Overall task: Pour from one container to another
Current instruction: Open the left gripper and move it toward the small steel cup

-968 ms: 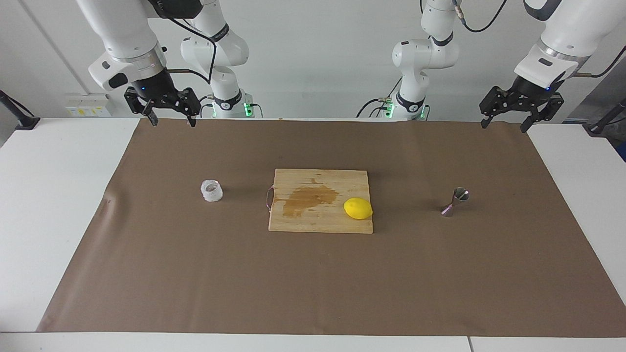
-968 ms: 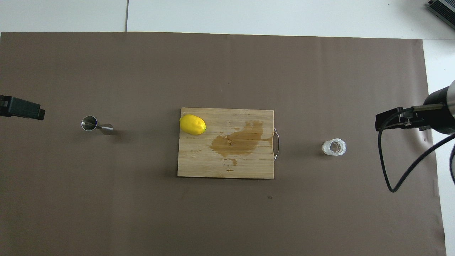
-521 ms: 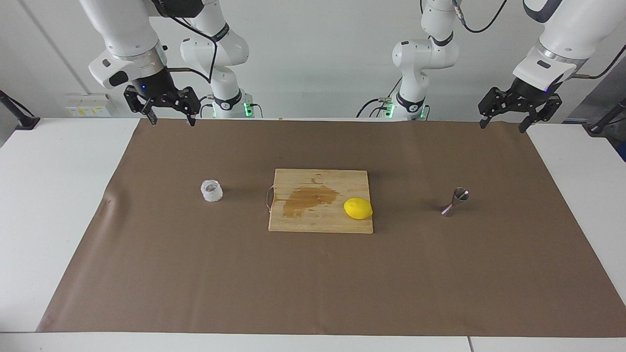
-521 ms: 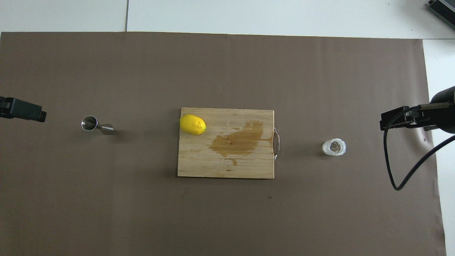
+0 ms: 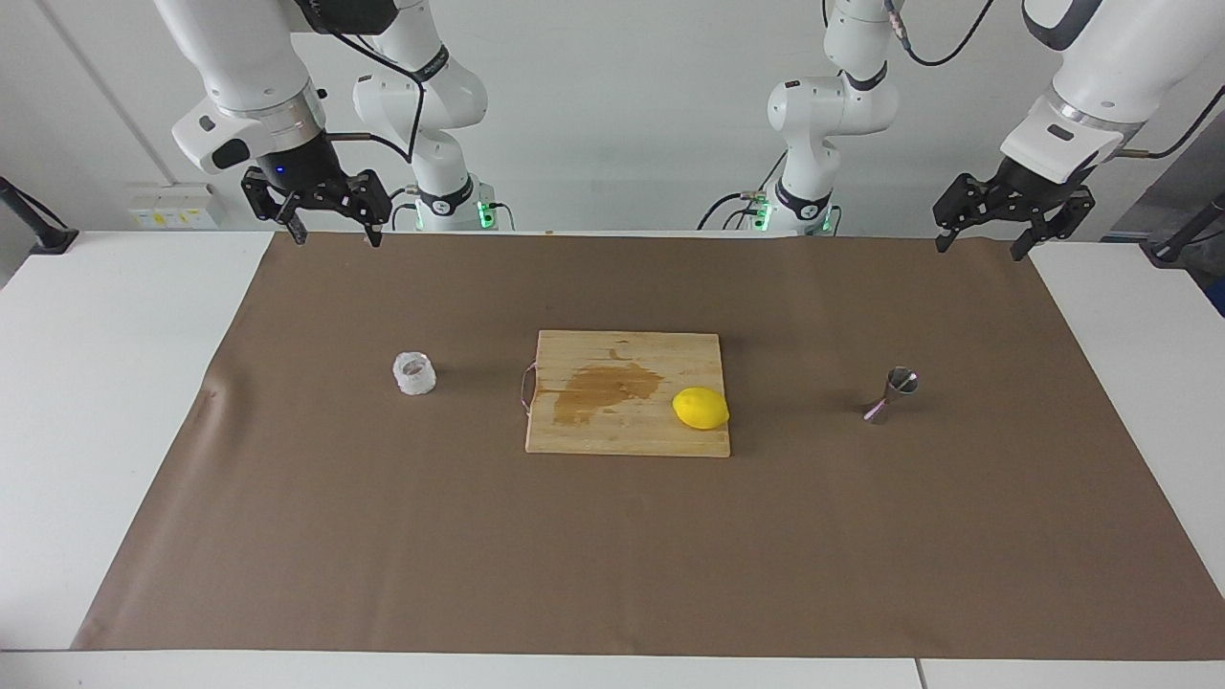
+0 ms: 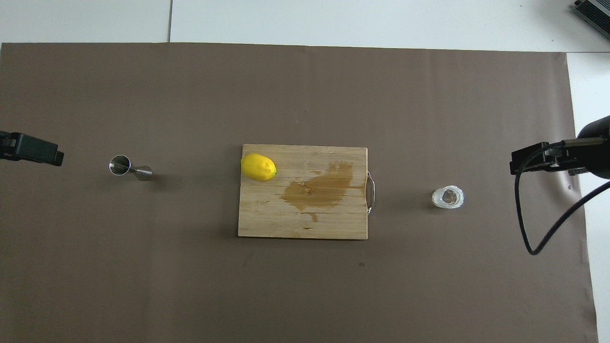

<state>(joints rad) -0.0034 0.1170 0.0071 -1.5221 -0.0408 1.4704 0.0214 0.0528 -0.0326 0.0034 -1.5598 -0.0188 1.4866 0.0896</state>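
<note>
both arms are raised, neither holding anything. the right arm comes down from the upper corner of the facing view on its own side, its white forearm slanting toward the black wrist, and the right gripper [image 5: 332, 231] hangs in the air with fingers pointing down and spread apart — open and empty. the left arm mirrors it at its own end, forearm angled inward and down, and the left gripper [image 5: 981, 239] also hangs fingers-down, spread wide and empty. in the overhead view only a dark part of each hand pokes in from the side edges — the left gripper [image 6: 31, 149], the right gripper [image 6: 538, 158] with a black cable looping below it.
</note>
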